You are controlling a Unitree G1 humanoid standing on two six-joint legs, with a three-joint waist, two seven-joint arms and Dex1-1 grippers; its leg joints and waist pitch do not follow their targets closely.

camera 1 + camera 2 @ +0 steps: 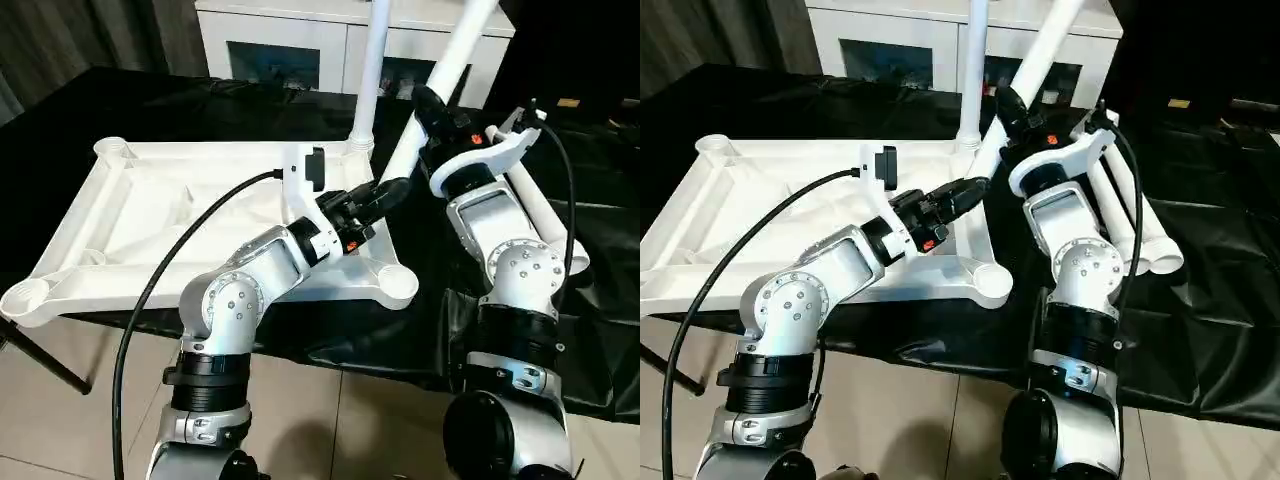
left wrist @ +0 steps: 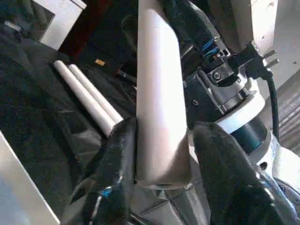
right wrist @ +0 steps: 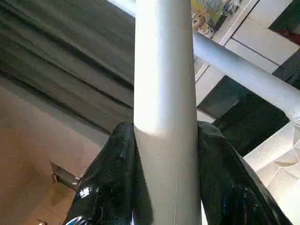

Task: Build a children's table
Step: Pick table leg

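The white tapered leg [image 1: 440, 75] leans upward and away, clamped between the right gripper's [image 3: 164, 178] fingers. Its lower end sits between the left gripper's [image 2: 161, 159] parted fingers, beside the top [image 1: 150, 215].

No text, label, brand, number or sign can be read anywhere in these views.
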